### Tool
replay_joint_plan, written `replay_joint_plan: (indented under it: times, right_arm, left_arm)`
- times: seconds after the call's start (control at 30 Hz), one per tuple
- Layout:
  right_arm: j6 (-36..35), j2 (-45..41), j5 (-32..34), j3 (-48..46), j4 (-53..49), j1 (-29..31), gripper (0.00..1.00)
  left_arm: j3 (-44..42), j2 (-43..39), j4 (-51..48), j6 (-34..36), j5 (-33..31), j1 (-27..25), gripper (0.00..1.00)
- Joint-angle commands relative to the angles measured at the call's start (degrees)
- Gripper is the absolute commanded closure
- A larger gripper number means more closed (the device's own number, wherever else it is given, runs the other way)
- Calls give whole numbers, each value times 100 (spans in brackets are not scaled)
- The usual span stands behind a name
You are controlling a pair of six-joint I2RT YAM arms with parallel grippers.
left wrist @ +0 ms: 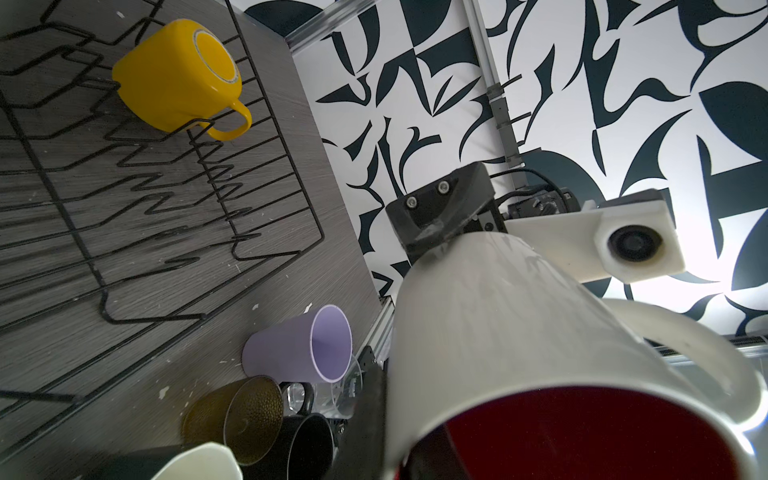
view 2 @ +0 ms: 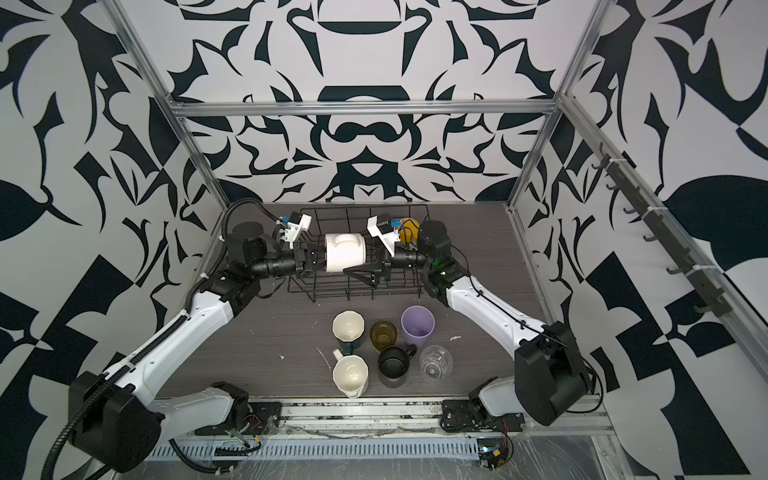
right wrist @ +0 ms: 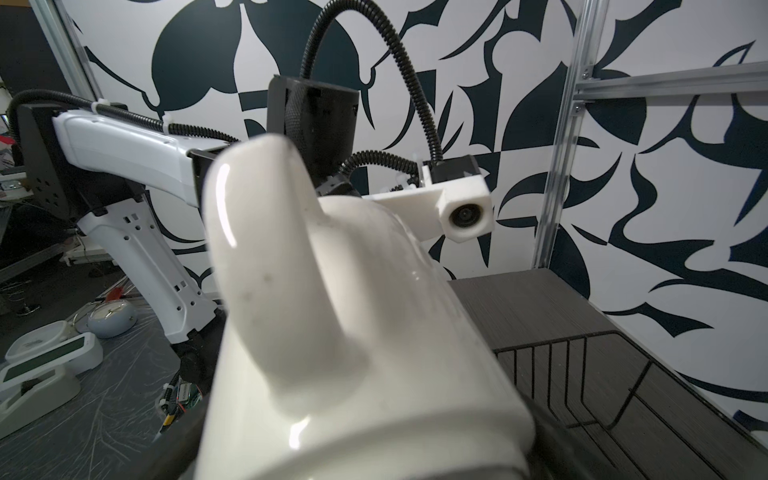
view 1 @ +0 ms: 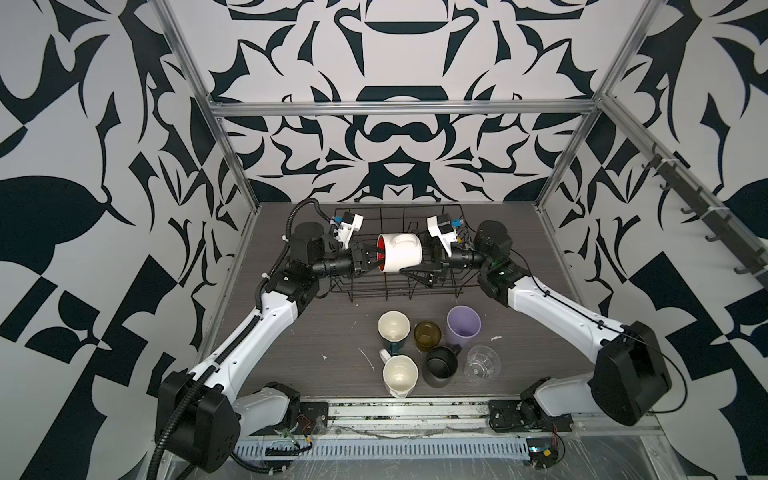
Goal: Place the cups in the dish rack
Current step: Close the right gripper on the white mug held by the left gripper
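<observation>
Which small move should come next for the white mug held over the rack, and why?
Probably close the right hand on the base of the white mug. The left hand pinches only its rim, the mug lies sideways above the dish rack, and the right hand's open jaws straddle the base.

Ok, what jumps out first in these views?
A white mug with a red inside hangs sideways over the dish rack, the left fingers pinching its rim and the right fingers open at its base. A yellow mug sits upside down in the rack's far right corner; six more cups wait on the table in front.
</observation>
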Motion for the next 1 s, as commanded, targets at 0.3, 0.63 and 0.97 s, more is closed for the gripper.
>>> replay_joint_plan:
  times: [0.3,0.63,0.97]
  right_arm:
    - [154,132,-13,425,382,93,20]
    - [122,39,38,374,300,124,64]
    - [67,-157,159,556,-488,146,100]
  left_arm:
    - [-32,11,578,-143,467,-73,100]
    - [-5,90,567,-185,435,-77,100]
    - [67,169,471,-176,352,-76,100]
